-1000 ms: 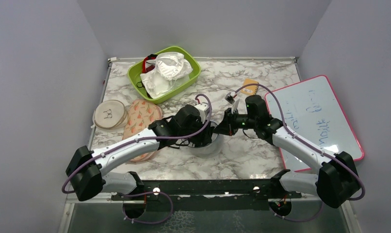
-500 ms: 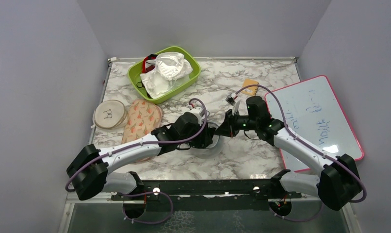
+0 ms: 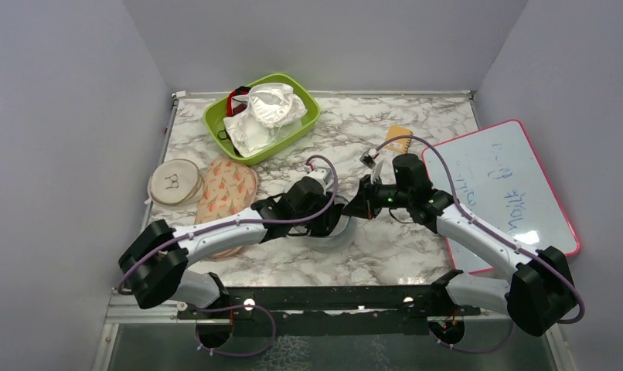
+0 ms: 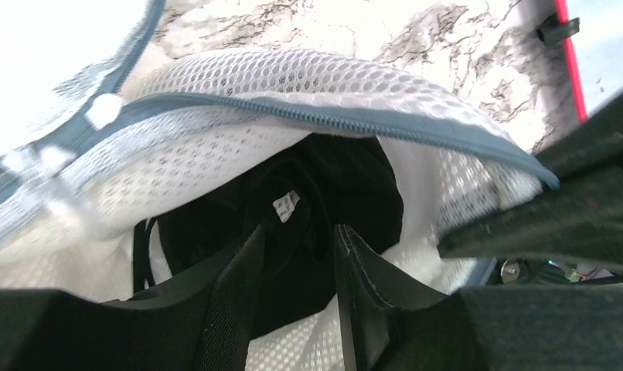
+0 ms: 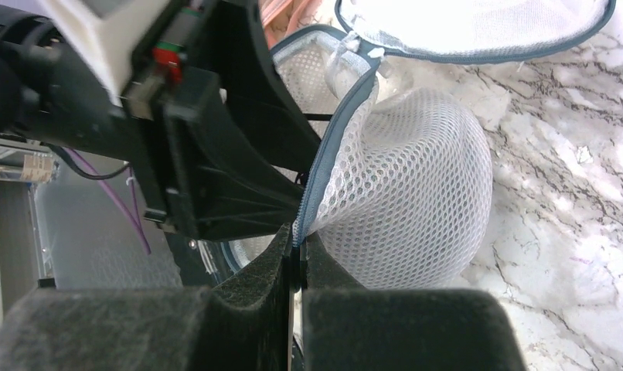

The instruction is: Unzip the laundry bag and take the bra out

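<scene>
Leaning lower and further toward the middle of the marble table, the left arm has stretched out over the last second, while the right arm has barely stirred. The laundry bag lies between the two wrists at the table's centre, its zip already run open and its mouth gaping. Inside sits the bra, black and crumpled (a small white label shows on it). The right gripper is clamped tight on the grey-blue zip band, holding the rim up. The left gripper has pushed into the opening, fingers a little apart, with the black fabric just ahead and nothing pinched. Unzipping looks done to me; seizing the bra is the step in hand.
</scene>
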Motion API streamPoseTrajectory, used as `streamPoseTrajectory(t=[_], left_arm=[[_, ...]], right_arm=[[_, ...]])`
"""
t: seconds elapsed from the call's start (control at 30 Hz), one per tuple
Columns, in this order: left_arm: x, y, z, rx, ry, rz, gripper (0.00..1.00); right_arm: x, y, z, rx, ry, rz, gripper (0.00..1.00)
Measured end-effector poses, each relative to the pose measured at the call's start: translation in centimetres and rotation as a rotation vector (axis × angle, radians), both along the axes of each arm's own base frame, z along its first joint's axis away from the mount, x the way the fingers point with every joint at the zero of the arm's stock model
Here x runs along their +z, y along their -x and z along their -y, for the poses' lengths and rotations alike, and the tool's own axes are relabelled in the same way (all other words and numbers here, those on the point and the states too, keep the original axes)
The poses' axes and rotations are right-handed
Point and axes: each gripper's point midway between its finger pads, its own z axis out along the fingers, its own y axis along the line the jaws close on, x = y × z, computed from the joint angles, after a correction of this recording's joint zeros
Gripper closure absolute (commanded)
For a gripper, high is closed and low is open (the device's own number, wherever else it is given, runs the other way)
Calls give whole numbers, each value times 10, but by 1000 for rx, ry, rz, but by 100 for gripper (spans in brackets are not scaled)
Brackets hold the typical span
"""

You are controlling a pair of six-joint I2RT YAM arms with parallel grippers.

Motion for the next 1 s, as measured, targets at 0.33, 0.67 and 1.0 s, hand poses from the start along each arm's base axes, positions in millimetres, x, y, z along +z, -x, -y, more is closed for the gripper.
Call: streamPoseTrajectory(t=[0.33, 0.67, 1.0], left_arm=[[-36, 6, 26, -60, 43, -84, 68], [-55, 12, 36, -58, 68, -111, 37], [-67, 8, 36, -14, 57, -93, 25]], right_arm=[[-12, 10, 5, -8, 9, -37, 99], [-12, 12, 5, 5, 5, -39, 99], [-16, 15, 11, 0, 22, -51, 99]])
